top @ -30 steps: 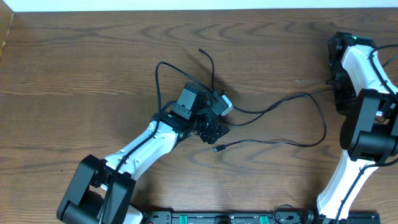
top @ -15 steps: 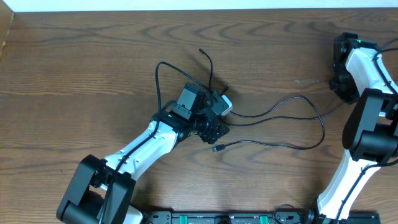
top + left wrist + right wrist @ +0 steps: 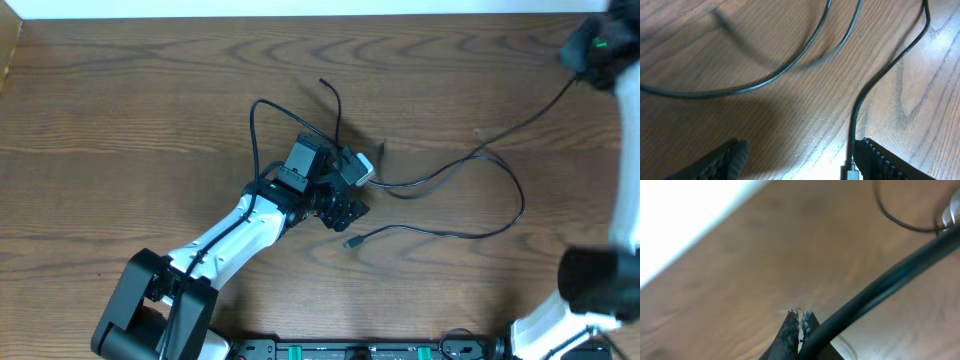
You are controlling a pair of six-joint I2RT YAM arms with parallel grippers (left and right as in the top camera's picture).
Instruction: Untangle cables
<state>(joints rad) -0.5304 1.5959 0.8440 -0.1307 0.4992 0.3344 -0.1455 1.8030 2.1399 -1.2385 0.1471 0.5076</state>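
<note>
Thin black cables lie across the wooden table (image 3: pixel 150 100). One cable (image 3: pixel 520 118) runs taut from the middle up to my right gripper (image 3: pixel 588 48) at the far right corner. That gripper (image 3: pixel 800 312) is shut on it, and the cable (image 3: pixel 880 285) crosses close beside its tips. Another cable (image 3: pixel 500 228) loops back to a small plug (image 3: pixel 350 242). A third cable (image 3: pixel 253 140) arcs behind my left gripper (image 3: pixel 358 185). My left gripper (image 3: pixel 805 160) is open, low over the wood. A cable (image 3: pixel 860 105) with a plug end lies just inside its right finger (image 3: pixel 885 162).
The table's far edge (image 3: pixel 300 16) meets a white strip along the top. A black rail (image 3: pixel 360 350) runs along the front edge. My right arm's base (image 3: pixel 590 290) stands at the front right, and the left arm (image 3: pixel 200 260) stretches from the front left.
My right gripper has shut on a cable end and moved to the far right corner, pulling that cable taut. A loose plug near the left gripper flicked. The left arm stayed put.
</note>
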